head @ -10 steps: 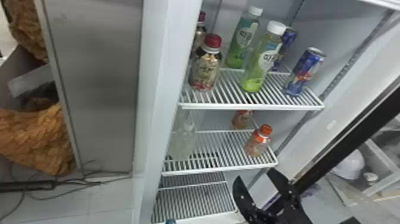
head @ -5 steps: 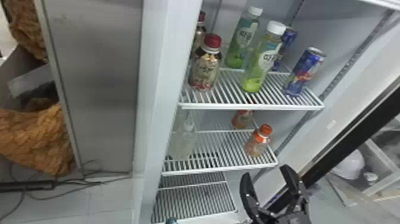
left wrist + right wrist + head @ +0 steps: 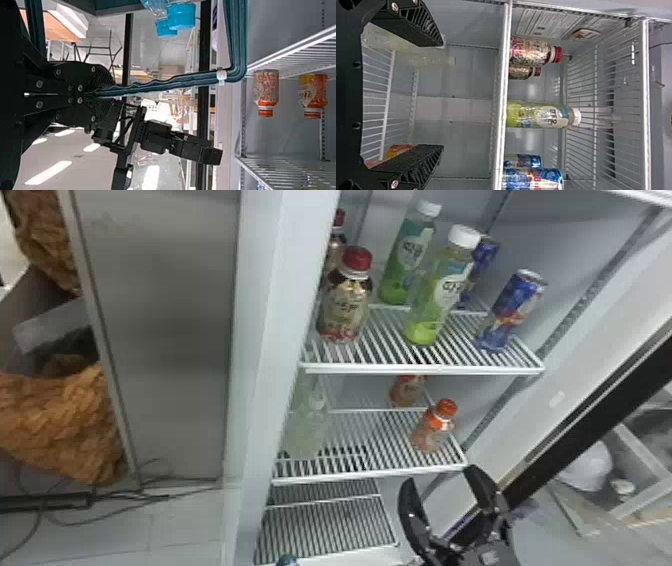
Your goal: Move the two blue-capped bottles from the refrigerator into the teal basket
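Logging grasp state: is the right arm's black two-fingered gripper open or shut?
Open. The head view shows the right black gripper with flat fingers spread wide; the right wrist view agrees, nothing clamped between them.

The refrigerator had white wire shelves. The top shelf held two red-capped bottles, two green bottles with white caps and two blue cans, all standing up. On the middle shelf, clear bottles stood to the left, and two orange-capped bottles stood to the right.
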`<state>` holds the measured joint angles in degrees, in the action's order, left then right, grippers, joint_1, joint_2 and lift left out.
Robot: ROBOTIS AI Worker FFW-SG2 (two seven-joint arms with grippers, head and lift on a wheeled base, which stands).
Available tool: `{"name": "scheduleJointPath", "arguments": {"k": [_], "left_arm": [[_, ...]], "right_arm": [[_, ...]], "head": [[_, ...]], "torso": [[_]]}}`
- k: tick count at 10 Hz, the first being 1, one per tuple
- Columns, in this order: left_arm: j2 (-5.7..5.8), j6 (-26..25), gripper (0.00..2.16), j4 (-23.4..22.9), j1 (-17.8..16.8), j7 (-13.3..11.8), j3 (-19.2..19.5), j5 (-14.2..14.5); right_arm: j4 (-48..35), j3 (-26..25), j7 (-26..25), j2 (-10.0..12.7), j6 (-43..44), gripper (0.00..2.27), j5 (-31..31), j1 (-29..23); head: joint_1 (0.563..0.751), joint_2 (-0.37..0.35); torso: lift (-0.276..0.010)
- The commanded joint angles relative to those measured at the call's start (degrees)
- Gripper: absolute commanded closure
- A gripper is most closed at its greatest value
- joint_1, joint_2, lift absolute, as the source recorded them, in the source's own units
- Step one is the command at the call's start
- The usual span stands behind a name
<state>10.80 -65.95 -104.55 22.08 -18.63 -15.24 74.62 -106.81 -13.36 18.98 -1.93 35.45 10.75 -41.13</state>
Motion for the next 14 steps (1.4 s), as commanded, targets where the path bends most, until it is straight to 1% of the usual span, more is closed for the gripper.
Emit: {"name": "scheduleJointPath", "arguments": {"k": [1, 14], "left_arm": [[0.01, 0.0, 1.14, 0.0, -0.15, 0.0, -0.05, 0.0], [0.01, 0.0, 1.14, 0.0, -0.01, 0.0, -0.14, 0.0]], "right_arm": [[-0.7, 0.0, 0.0, 0.0, -1.41, 0.1, -0.2, -0.21], [-1.12, 0.0, 0.0, 0.0, -1.83, 0.1, -0.11, -0.63]], "head": [[0.695, -0.35], [0.695, -0.35]], "torso": [[-0.139], [-0.138]]}}
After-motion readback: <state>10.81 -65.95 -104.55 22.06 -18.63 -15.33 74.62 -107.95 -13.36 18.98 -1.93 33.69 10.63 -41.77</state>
